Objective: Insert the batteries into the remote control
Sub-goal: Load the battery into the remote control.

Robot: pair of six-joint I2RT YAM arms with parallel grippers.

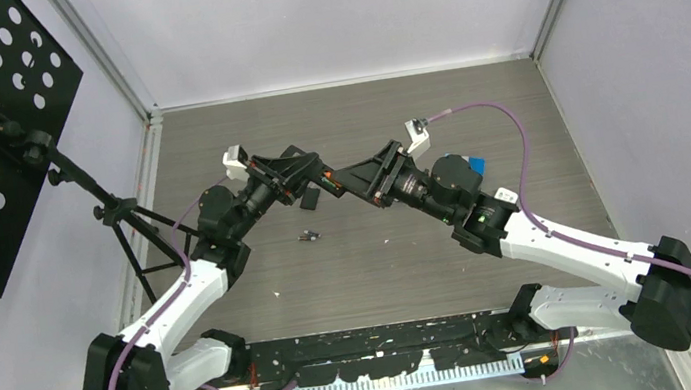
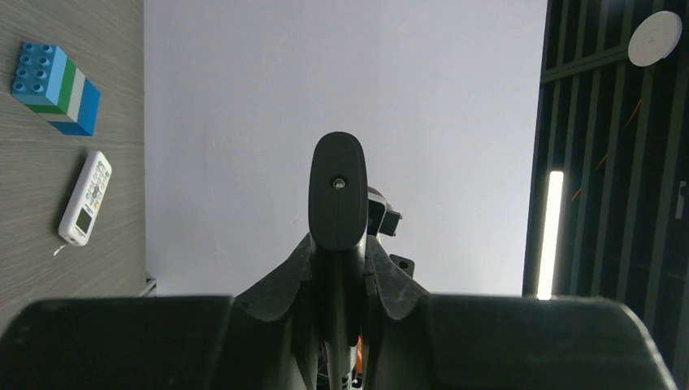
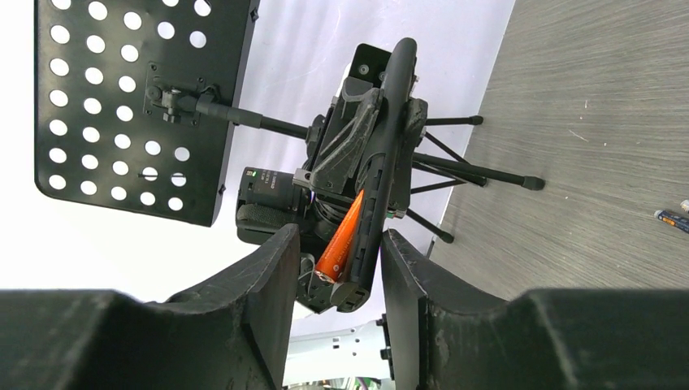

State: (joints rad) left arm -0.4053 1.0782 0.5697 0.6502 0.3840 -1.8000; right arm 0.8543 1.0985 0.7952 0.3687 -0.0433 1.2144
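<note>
Seating 1st cell: orange battery (image 3: 341,240) lies skewed in black remote (image 3: 388,154), which is held up off the surface (image 1: 410,257).
L tool (image 2: 339,260) is clamped on the remote. R tool (image 3: 336,244) is open, jaws astride remote + battery. Next, prob.: nudge battery flat into its bay w/o popping it out. Both arms are raised, wrists turned in toward the remote. Spare dark battery (image 1: 307,235) lies on the surface beneath the remote.

Small dark batteries (image 1: 307,234), perhaps two, blur together.
</note>
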